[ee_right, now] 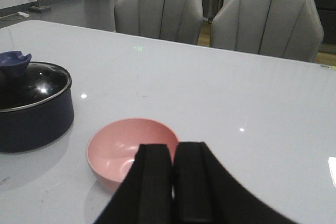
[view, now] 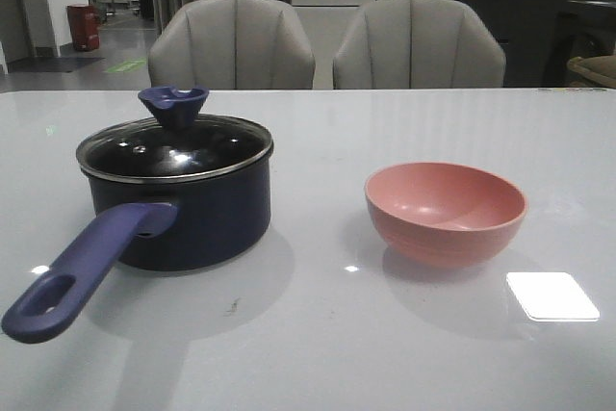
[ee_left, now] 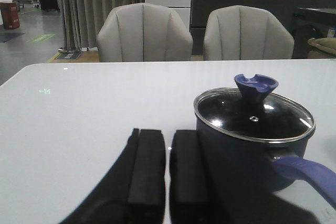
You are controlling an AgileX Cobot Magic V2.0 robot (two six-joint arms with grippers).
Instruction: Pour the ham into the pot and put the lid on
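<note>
While the round glass lid sits on the dark navy pot at the glossy counter's left, the smooth pink bowl stands apart; left claw and right claw are pressed together, holding nothing.

lid on pot, bowl right of it

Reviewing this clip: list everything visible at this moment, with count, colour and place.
pot: 1, dark navy, table's left side, purple-blue handle toward the camera
lid: 1, clear glass, purple-blue knob, seated on the pot
bowl: 1, pink, right of the pot, no ham visible inside
table: 1, glossy white
chairs: 2, grey, behind the table
left gripper: black fingers nearly together, empty, beside the pot
right gripper: black fingers together, empty, near the bowl
</note>
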